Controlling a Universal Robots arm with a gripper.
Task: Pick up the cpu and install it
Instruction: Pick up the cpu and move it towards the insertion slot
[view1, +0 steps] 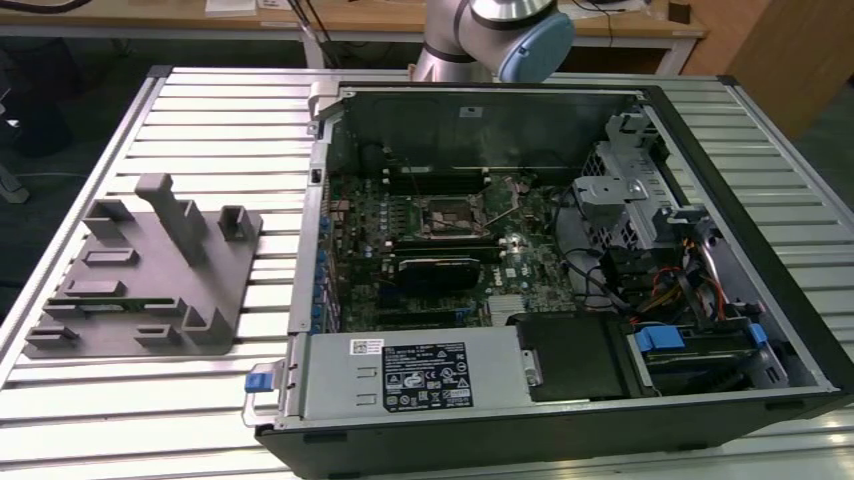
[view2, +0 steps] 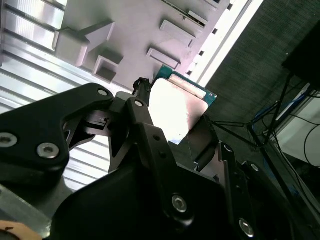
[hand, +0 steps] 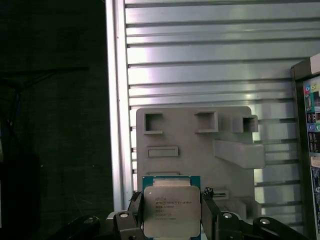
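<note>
Two black fingers (hand: 209, 212) of the gripper (hand: 171, 200) are clamping the cpu (hand: 170, 215) by opposite edges, so the claw is closing narrowly on the chip and nothing else. In both wrist views the cpu (view2: 175, 107) is hanging in the air with its silver lid facing the first wrist camera. Several lines of small dark print are running across that lid, and a thin green rim is showing around it. Behind the chip, a grey moulded holder (hand: 195, 150) is lying on the slatted metal table (hand: 210, 60).

In the exterior view the arm (view1: 497, 30) is standing behind the open computer case (view1: 747, 250). The black socket (view1: 447, 215) is sitting on the motherboard, and the holder (view1: 147, 270) is resting well apart, toward the exterior view's left. The power supply (view1: 334, 385) is carrying a black printed label (view1: 427, 378).
</note>
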